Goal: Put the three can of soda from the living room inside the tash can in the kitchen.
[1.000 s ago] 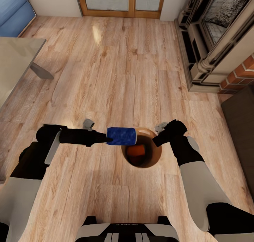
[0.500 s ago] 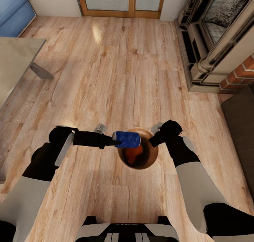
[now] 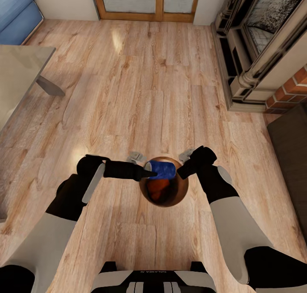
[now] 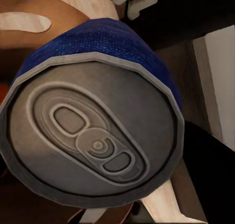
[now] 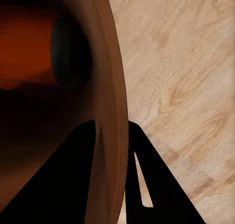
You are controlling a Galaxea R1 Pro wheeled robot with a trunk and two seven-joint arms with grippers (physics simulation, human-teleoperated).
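Since the earlier frames, the dark blue can (image 3: 162,169) has been carried by the left gripper (image 3: 149,174) from beside the trash can (image 3: 182,190) to over its opening, and both arms have been drawn inward. The blue can is held on its side, clamped at its end, silver top (image 4: 93,136) facing the left wrist camera. An orange item is seen inside the trash can. The trash can's rim (image 5: 112,131) is pinched by the right gripper (image 3: 182,172), one finger inside and one outside.

Blue can (image 3: 163,169) over bin (image 3: 184,190) — L gripper (image 3: 148,173).
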